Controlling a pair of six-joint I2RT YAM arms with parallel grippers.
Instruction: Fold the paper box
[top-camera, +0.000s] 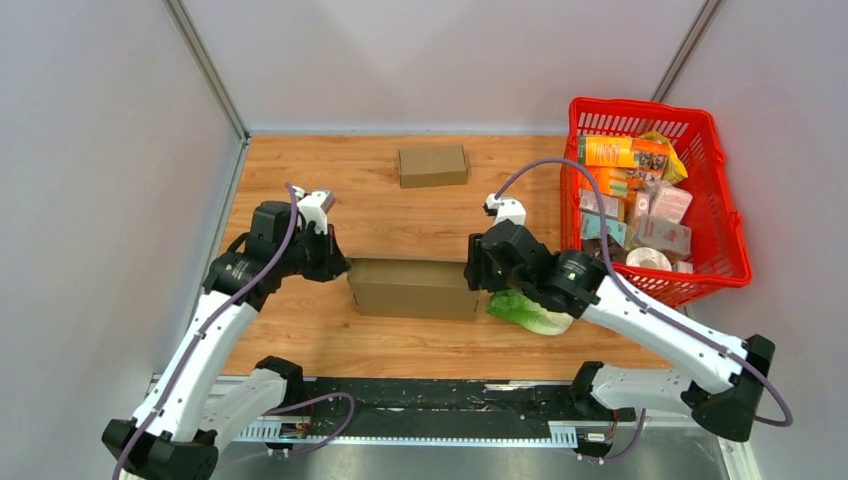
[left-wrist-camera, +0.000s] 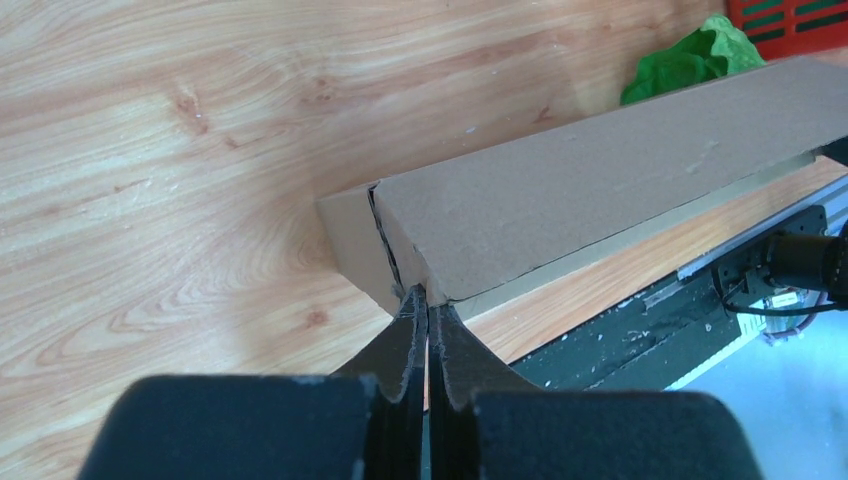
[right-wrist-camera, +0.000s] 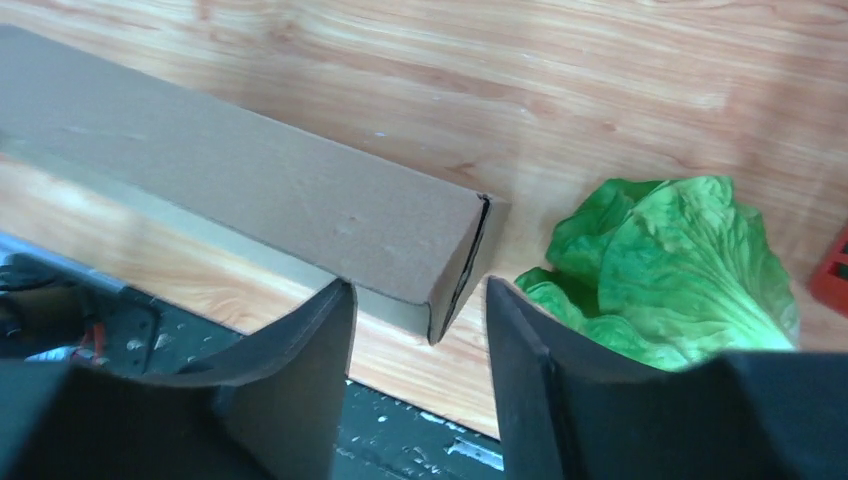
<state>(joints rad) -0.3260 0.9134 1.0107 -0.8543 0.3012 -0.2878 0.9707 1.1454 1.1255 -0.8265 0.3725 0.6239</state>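
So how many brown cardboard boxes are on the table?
2. A long box lies between the left gripper and right gripper; a smaller box sits near the far edge. The red basket could hide more.

Paper box (top-camera: 415, 288) plain brown, ctr. Smaller box (top-camera: 433, 165), 12 o'clock, same brown. Basket (top-camera: 726, 205), 2 o'clock, red mesh. Lettuce (top-camera: 530, 312) green. Table (top-camera: 400, 215) light wood grain.

Robot lab test cell. Plain grey partition walls (top-camera: 100, 150), metal corner posts (top-camera: 205, 65) enclose wooden desk (top-camera: 300, 170). Arm bases (top-camera: 160, 450) mounted on black rail (top-camera: 460, 395) with loose cables (top-camera: 320, 405). Red shopping basket (top-camera: 640, 115) of packaged goods (top-camera: 625, 152) right of right claw (top-camera: 472, 264).
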